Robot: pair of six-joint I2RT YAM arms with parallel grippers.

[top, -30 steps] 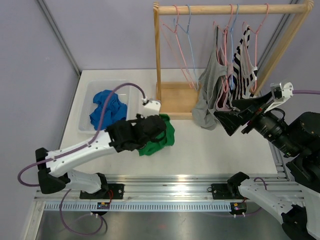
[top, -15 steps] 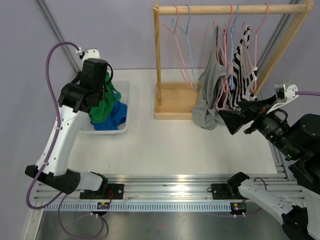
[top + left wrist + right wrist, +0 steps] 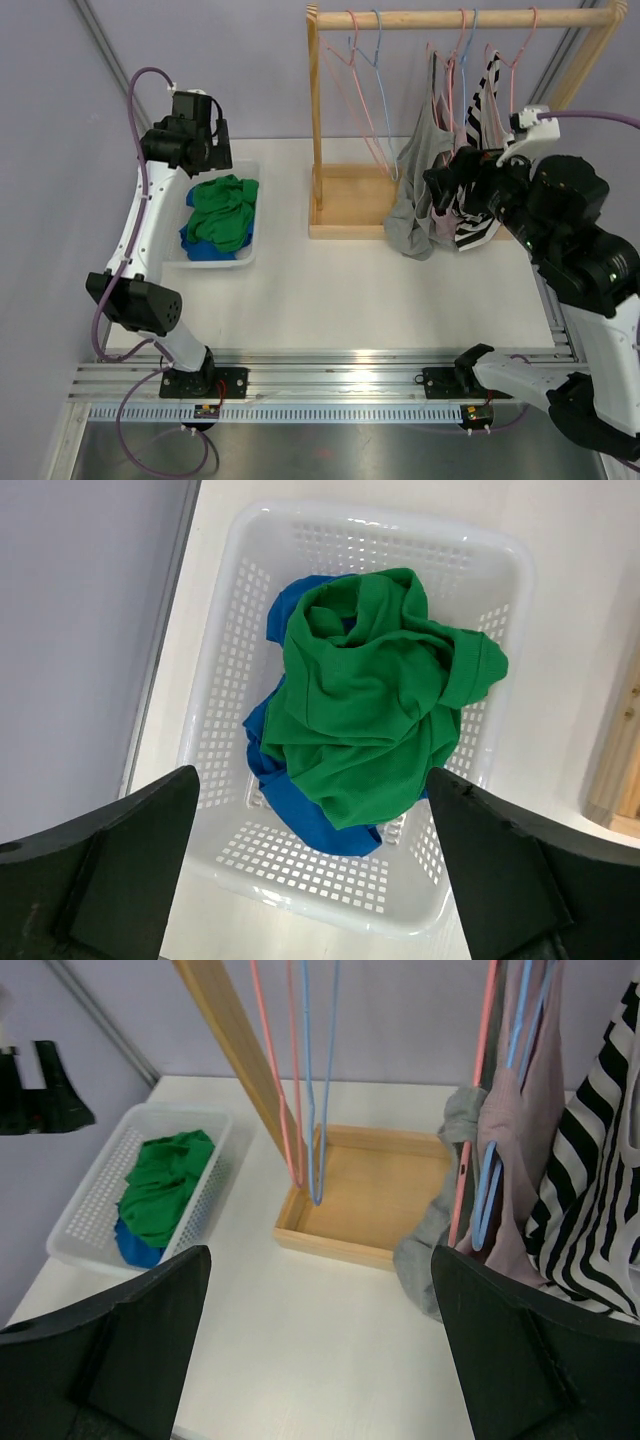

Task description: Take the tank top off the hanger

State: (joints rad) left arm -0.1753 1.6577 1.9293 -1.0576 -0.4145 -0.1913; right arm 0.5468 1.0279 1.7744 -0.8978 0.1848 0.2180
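Three tank tops hang on hangers at the right of the wooden rack [image 3: 460, 18]: a grey one [image 3: 410, 200] [image 3: 438, 1235], a pink one [image 3: 520, 1150] and a black-and-white striped one [image 3: 488, 115] [image 3: 590, 1210]. My right gripper [image 3: 448, 185] [image 3: 320, 1250] is open and empty, just in front of these tops at their lower part. A green top [image 3: 225, 208] [image 3: 370, 710] lies crumpled over a blue garment [image 3: 300, 815] in the white basket [image 3: 254, 195] [image 3: 300, 865]. Above the basket's far end, my left gripper [image 3: 195, 150] [image 3: 311, 771] is open and holds nothing.
Two bare hangers, pink and blue [image 3: 365, 90] [image 3: 310, 1080], hang at the rack's left end over its wooden base tray [image 3: 350, 200] [image 3: 380, 1180]. A purple wall with a metal post stands behind and to the left.
My left arm swung from the table's middle to the basket with the green top and let it go there. My right arm moved forward, up to the hanging tops.
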